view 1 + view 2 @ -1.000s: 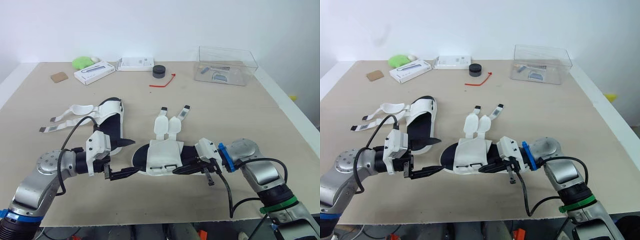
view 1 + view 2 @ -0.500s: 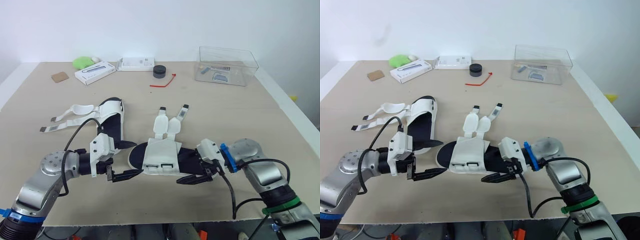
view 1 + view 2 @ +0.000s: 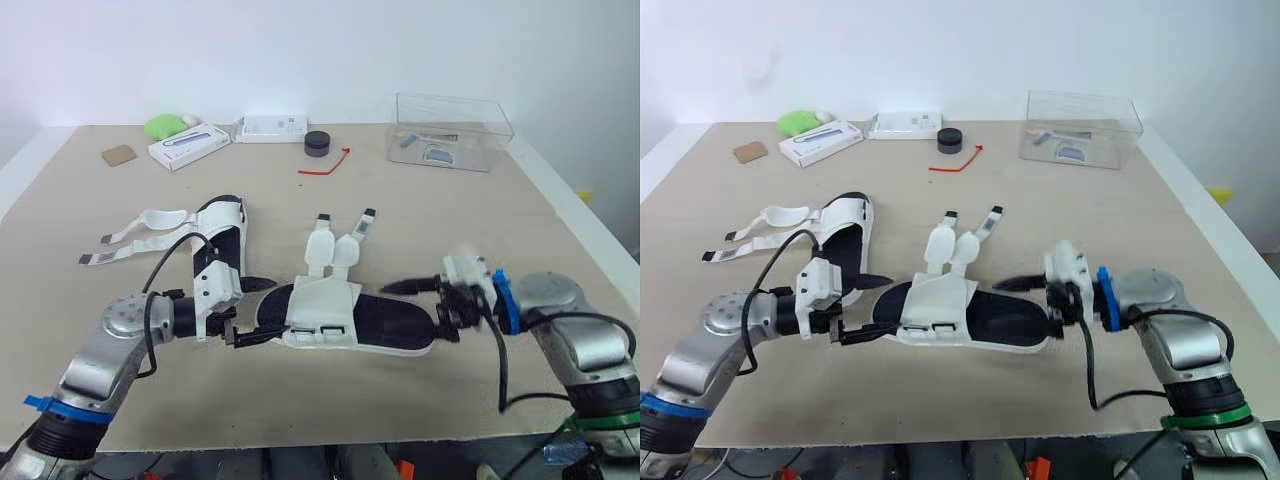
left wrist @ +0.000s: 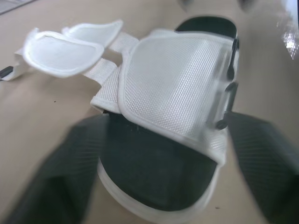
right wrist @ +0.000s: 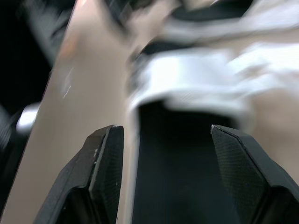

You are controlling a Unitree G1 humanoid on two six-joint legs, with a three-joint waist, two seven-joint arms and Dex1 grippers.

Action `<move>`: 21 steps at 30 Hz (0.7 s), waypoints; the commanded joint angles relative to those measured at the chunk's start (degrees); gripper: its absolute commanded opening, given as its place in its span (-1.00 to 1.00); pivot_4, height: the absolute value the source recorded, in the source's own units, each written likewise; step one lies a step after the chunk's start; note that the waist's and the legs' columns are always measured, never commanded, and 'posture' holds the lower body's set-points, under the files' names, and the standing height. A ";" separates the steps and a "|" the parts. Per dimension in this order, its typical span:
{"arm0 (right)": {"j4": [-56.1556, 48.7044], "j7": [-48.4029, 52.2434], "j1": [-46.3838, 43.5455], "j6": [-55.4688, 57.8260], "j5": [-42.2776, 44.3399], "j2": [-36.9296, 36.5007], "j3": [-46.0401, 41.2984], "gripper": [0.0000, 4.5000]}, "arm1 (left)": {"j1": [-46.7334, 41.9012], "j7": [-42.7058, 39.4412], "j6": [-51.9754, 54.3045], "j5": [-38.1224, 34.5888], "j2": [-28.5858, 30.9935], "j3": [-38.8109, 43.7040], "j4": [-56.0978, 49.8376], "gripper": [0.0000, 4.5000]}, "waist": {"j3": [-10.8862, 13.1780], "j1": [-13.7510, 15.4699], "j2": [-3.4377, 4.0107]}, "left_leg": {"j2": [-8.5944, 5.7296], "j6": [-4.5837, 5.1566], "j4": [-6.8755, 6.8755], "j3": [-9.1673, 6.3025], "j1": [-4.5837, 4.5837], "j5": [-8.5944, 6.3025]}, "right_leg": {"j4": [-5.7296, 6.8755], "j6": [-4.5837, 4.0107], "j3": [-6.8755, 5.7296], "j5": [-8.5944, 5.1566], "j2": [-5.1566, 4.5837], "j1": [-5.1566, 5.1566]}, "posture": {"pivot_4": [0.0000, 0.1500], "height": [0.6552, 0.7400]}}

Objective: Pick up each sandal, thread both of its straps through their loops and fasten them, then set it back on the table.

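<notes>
1. Compared with a second earlier, the left gripper (image 3: 258, 312) had sunk a little and edged closer to the left end of the middle sandal (image 3: 340, 318). Its fingers stood apart, one on each side of that end, clamped on nothing I could make out. Just above it, the other sandal (image 3: 222, 245) lay where it had been, its straps splayed toward the left edge.
2. The middle sandal had turned a little and appeared to lie flat on the counter (image 3: 450, 220) at lower centre, with more of its black sole showing toward the right. Its two straps (image 3: 322, 250) lay folded open toward the upper frame, passing through no loop.
3. The right gripper (image 5: 163, 130) had swung from the sandal's lower edge out to its right end, at centre right. Its fingers were apart with the black sole between them; whether they touched it I could not tell.
4. This looked like a change of grip, not progress. Threading had not begun on either sandal, so nearly the whole task remained.
</notes>
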 commanded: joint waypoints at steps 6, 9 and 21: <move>3.31 -22.45 -13.02 32.39 10.63 6.59 -6.36 0.46 | -5.16 -2.94 -6.09 4.71 0.10 -1.70 6.59 -0.97 | 0.00 -0.01 0.00 | 0.01 0.01 0.00 0.00 -0.08 0.00 | -0.01 -0.05 0.00 0.03 -0.02 -0.04 | 1.00 1.00; 9.97 -32.50 -20.12 46.34 14.61 12.58 -12.13 0.46 | -6.53 -3.89 -6.71 4.83 0.10 -1.70 8.16 -0.97 | 0.00 -0.10 0.00 | 0.00 0.02 0.00 0.02 -0.14 -0.01 | -0.01 -0.04 0.01 0.03 -0.05 -0.07 | 1.00 1.00; 25.36 -43.12 -27.81 63.58 13.42 19.63 -19.60 0.46 | -6.25 -5.38 -6.47 4.86 -0.10 -2.59 5.28 -0.97 | -0.01 0.00 0.02 | -0.07 0.26 -0.01 -0.01 -0.35 -0.16 | -0.11 0.03 -0.06 0.02 -0.23 -0.16 | 1.00 1.00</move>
